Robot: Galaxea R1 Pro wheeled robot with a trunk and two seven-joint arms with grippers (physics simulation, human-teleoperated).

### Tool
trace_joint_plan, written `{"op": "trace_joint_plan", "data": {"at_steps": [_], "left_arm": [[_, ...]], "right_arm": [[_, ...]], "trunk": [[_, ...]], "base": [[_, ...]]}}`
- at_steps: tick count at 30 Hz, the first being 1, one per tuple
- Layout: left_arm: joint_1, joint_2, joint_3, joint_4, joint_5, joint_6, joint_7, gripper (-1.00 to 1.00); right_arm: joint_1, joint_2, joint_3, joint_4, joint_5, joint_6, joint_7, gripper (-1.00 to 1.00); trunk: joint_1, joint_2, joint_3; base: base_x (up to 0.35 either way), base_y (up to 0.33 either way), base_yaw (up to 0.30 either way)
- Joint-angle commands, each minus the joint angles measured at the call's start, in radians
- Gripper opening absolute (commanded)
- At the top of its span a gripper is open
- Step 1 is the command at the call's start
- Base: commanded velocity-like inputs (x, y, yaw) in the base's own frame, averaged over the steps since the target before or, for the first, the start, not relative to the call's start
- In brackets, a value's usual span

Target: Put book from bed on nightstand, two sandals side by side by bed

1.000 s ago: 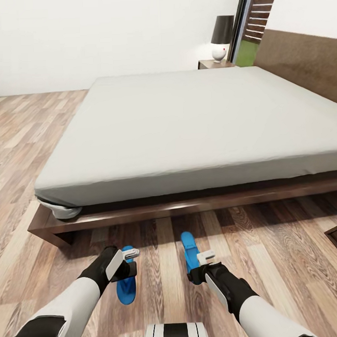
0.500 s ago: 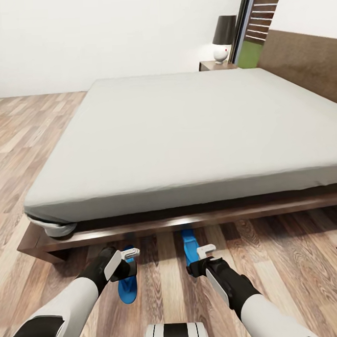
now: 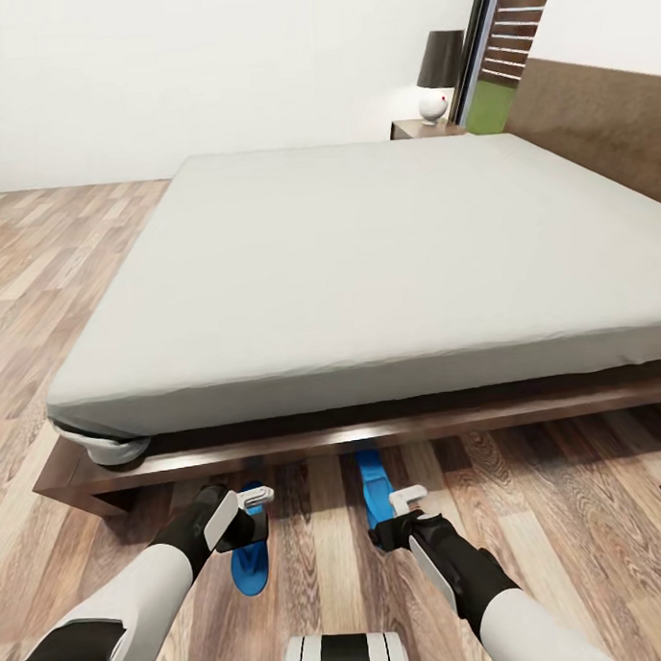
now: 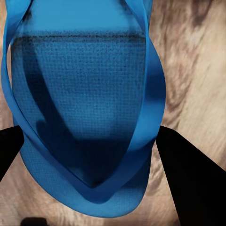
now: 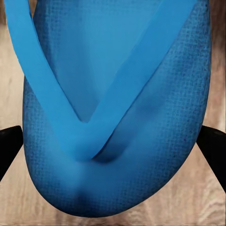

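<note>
- Since both blue soles look thin, light and bendy, edge grips suit: the left fingers (image 3: 253, 497) straddle the left sandal (image 3: 249, 563) above the floor, seemingly clamped.
- The right fingers (image 3: 407, 501) likewise flank the right sandal (image 3: 374, 482), just beside the bed (image 3: 366, 262).

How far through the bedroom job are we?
The book step looks done or at least cannot be checked: the bed is bare and no book shows. In hand: both sandals, the left sandal at the left gripper, the right sandal at the right gripper. Left: setting them down side by side.
</note>
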Motion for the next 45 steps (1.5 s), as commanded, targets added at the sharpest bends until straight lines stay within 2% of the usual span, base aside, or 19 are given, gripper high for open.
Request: {"op": "trace_joint_plan", "data": {"at_steps": [1, 5, 9, 23, 27, 32, 36, 39, 43, 45], "left_arm": [[0.0, 0.0, -0.003, -0.002, 0.01, 0.004, 0.008, -1.0], [0.0, -0.003, -0.003, -0.002, 0.01, 0.004, 0.008, -1.0], [0.0, -0.003, -0.003, -0.002, 0.01, 0.004, 0.007, -1.0], [0.0, -0.002, -0.003, -0.002, 0.01, 0.002, 0.004, -1.0], [0.0, -0.002, -0.004, -0.001, 0.002, -0.08, 0.004, -1.0], [0.0, -0.001, -0.006, 0.005, -0.037, -0.172, -0.008, -1.0], [0.0, 0.0, -0.008, 0.01, -0.046, -0.211, -0.062, -1.0], [0.0, 0.0, -0.009, 0.019, -0.048, -0.274, -0.09, -1.0], [0.0, 0.001, -0.009, 0.025, -0.049, -0.295, -0.113, -1.0], [0.0, 0.001, -0.008, 0.025, -0.068, -0.298, -0.12, -1.0]], "right_arm": [[0.008, -0.002, 0.003, -0.003, -0.011, 0.004, -0.002, -1.0], [0.035, -0.005, 0.002, -0.019, -0.01, -0.004, -0.002, -1.0], [0.073, -0.006, 0.001, -0.076, -0.008, -0.006, -0.002, -1.0], [0.087, -0.005, 0.002, -0.089, -0.01, 0.002, -0.002, -1.0], [0.087, -0.004, 0.003, -0.09, -0.008, 0.001, -0.002, -1.0], [0.087, -0.004, 0.002, -0.091, -0.008, 0.001, -0.002, -1.0], [0.087, -0.004, 0.002, -0.091, -0.008, 0.001, -0.003, -1.0], [0.087, -0.004, 0.001, -0.092, -0.008, -0.009, -0.003, -1.0], [0.087, -0.006, 0.0, -0.122, -0.008, -0.014, -0.003, -1.0], [0.088, -0.009, 0.001, -0.139, -0.008, -0.015, -0.003, -1.0]], "trunk": [[0.0, 0.0, -0.001], [0.0, 0.0, -0.001], [0.0, 0.0, -0.001], [0.006, -0.004, -0.055], [0.008, -0.004, -0.07], [0.01, -0.006, -0.09], [0.012, -0.007, -0.105], [0.013, -0.007, -0.117], [0.015, -0.008, -0.132], [0.016, -0.009, -0.14]], "base": [[0.0, 0.0, 0.0], [0.0, 0.0, 0.0], [0.0, 0.0, 0.0], [0.0, 0.0, 0.0], [0.0, 0.0, 0.0], [0.0, 0.0, 0.0], [0.0, 0.0, 0.0], [0.0, 0.0, 0.0], [0.0, 0.0, 0.0], [0.0, 0.0, 0.0]]}}
